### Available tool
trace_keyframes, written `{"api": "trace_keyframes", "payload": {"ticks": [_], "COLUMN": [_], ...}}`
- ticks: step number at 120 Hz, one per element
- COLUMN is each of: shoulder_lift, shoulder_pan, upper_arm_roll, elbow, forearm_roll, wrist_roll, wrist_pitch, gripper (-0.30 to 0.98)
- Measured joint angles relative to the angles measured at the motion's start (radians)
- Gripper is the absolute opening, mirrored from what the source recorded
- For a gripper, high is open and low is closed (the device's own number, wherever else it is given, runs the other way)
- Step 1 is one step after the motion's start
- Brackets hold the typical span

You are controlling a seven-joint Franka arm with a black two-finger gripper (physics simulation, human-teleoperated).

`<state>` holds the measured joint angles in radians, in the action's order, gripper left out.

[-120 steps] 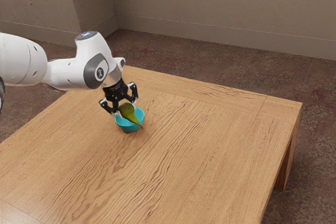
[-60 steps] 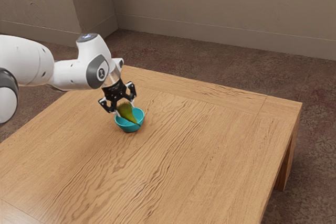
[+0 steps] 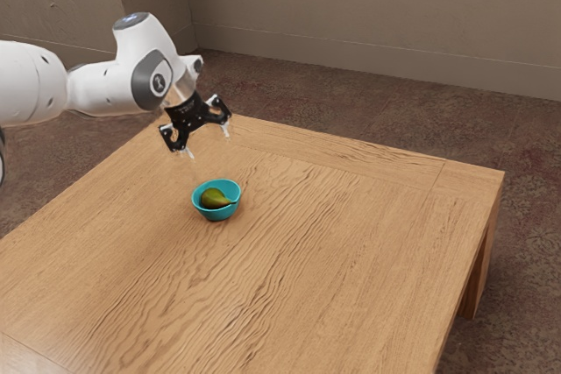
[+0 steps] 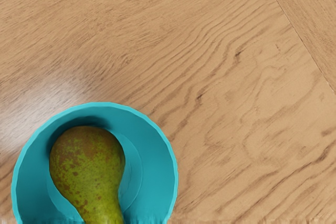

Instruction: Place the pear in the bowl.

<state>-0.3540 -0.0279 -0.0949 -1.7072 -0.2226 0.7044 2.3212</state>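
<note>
Our gripper (image 3: pixel 209 144) is released, its two fingers (image 3: pixel 226 130) standing apart in the air above the bowl (image 3: pixel 216 214), with a gap between their tips and the rim, and our pear (image 3: pixel 213 199) lies inside that bowl, down on its side. The bowl is teal and round, and it stands upright on the tabletop (image 3: pixel 351 260), inward from the corner where the far edge meets the edge on the exterior view's left, much closer to that corner than to the far corner on the exterior view's right. Seen from our wrist, the pear's fat end sits near one side of the bowl's wall, and its body narrows toward the neck, the skin green with brown mottling. In the exterior view the fat end points to the view's left and the thin end to its right, reaching toward the rim. Our white arm (image 3: pixel 96 88) comes in from the exterior view's left, over the tabletop's edge on that side. The tabletop is light wood with dark wavy grain, and past its far edge we see a patterned brown carpet (image 3: pixel 351 120) and a plain wall (image 3: pixel 377 15)
</note>
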Motion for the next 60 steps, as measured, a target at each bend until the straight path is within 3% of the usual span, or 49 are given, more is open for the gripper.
{"api": "trace_keyframes", "payload": {"ticks": [12, 43, 60], "shoulder_lift": [0.071, 0.271, 0.299], "shoulder_pan": [0.000, 0.003, 0.011], "upper_arm_roll": [0.001, 0.066, 0.113], "elbow": [0.048, 0.088, 0.145], "forearm_roll": [0.015, 0.186, 0.259], "wrist_roll": [-0.067, -0.266, -0.355], "wrist_pitch": [-0.105, -0.332, -0.442], "gripper": [0.67, 0.68, 0.68]}}
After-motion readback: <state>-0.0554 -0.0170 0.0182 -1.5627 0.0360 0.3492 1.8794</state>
